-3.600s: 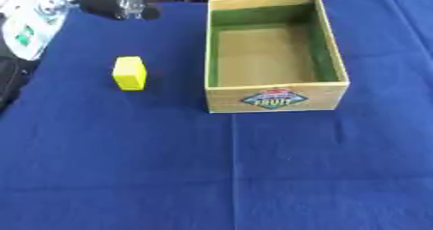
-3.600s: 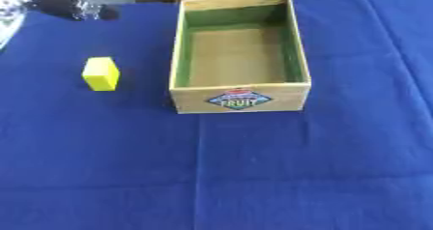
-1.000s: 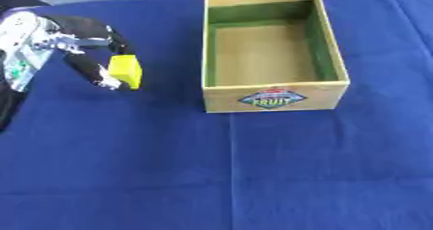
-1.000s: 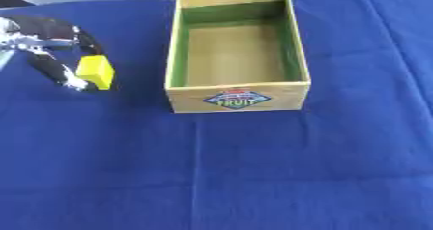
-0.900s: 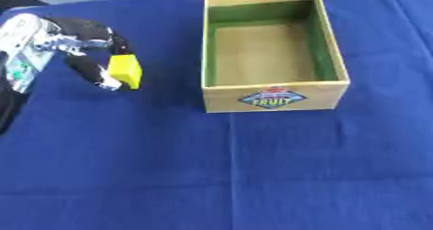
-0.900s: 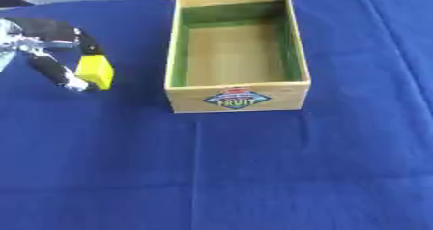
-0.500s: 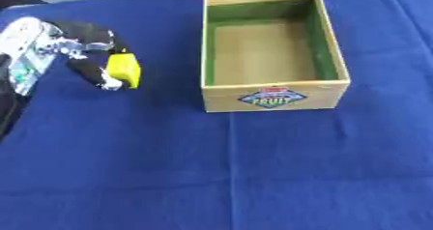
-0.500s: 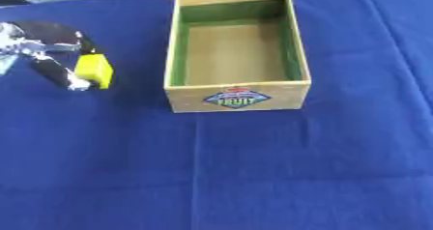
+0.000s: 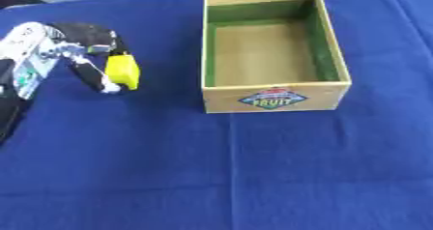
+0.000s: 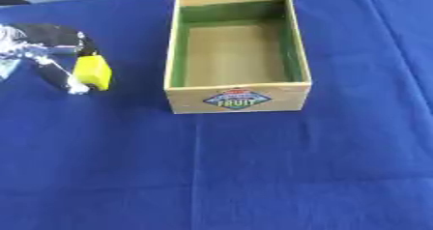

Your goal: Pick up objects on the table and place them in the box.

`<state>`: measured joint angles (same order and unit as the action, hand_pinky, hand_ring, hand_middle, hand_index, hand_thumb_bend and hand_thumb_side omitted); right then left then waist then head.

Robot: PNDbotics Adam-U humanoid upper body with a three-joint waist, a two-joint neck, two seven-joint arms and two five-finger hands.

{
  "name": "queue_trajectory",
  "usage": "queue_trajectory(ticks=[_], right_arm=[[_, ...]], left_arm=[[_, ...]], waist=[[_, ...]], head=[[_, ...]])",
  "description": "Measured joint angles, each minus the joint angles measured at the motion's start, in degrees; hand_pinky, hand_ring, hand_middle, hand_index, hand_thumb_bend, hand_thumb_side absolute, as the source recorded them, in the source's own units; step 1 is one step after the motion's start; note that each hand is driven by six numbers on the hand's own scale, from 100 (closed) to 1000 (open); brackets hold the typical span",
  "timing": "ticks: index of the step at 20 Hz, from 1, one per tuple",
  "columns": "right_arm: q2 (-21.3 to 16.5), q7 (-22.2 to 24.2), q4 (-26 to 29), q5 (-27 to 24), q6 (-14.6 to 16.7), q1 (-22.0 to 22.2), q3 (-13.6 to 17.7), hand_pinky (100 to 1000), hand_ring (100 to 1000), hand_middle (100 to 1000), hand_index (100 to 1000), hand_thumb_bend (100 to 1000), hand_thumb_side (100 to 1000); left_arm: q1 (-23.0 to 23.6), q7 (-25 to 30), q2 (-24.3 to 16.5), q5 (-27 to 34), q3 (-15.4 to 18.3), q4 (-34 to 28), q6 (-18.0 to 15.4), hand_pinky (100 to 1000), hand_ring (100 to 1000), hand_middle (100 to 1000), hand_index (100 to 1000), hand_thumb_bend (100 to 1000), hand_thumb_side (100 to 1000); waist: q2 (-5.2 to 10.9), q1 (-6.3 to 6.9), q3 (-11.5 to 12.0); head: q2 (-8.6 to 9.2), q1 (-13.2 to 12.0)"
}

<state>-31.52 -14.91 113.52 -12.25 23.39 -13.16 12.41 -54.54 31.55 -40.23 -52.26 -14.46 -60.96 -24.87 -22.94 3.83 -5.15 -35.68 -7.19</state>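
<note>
Left hand closed on block, left of box.

Table [image 9: 253, 176], blue cloth: carries all. Box [image 9: 272, 98], open, wooden, green inner walls, fruit label in front, nothing inside. Left hand [image 9: 64, 50], well left of the box: seconds ago up at the far corner, now curled round the block, so the pick appears secured and the carry to the box is next. Block [image 9: 122, 71]: small, yellow, pinched between fingers and thumb. Right hand absent.
</note>
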Motion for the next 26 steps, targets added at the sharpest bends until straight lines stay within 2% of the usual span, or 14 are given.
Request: queue_trajectory(ticks=[2, 6, 13, 19, 26], right_arm=[[0.02, -0.03, 0.0, 0.0, -0.02, 0.0, 0.09, 683, 672, 525, 769, 100, 1000], [0.02, -0.18, 0.0, 0.0, -0.14, 0.02, 0.29, 683, 672, 526, 770, 100, 1000], [0.02, -0.28, 0.0, 0.0, -0.21, 0.06, 0.29, 684, 673, 527, 770, 100, 1000], [0.01, -0.31, 0.0, -0.03, -0.21, 0.08, 0.29, 684, 674, 528, 771, 100, 1000], [-0.03, -0.31, 0.0, -0.45, -0.2, 0.06, 0.26, 685, 675, 530, 771, 100, 1000]], left_arm=[[0.0, -1.01, 0.01, 0.0, 0.14, 0.0, 0.08, 422, 542, 448, 658, 223, 367], [-0.02, -3.69, 0.01, 0.23, 0.5, -0.2, 0.57, 372, 505, 394, 604, 100, 308], [-1.85, -6.44, 0.01, 1.84, 1.01, -2.24, 1.89, 337, 481, 365, 565, 100, 315], [-3.92, -6.21, 0.63, 3.47, 1.41, -4.68, 2.96, 327, 473, 355, 557, 100, 290], [-9.04, -6.09, 4.15, 3.56, 1.82, -6.58, 3.82, 318, 469, 347, 549, 100, 259]], waist=[[0.0, -0.02, 0.01], [0.01, -0.06, 0.16], [0.95, -0.07, 0.44], [1.54, -0.04, 0.56], [2.04, 0.09, 0.5]], head=[[0.0, 0.0], [0.0, 0.01], [-0.16, 0.01], [-1.58, -0.01], [-2.07, -0.06]])
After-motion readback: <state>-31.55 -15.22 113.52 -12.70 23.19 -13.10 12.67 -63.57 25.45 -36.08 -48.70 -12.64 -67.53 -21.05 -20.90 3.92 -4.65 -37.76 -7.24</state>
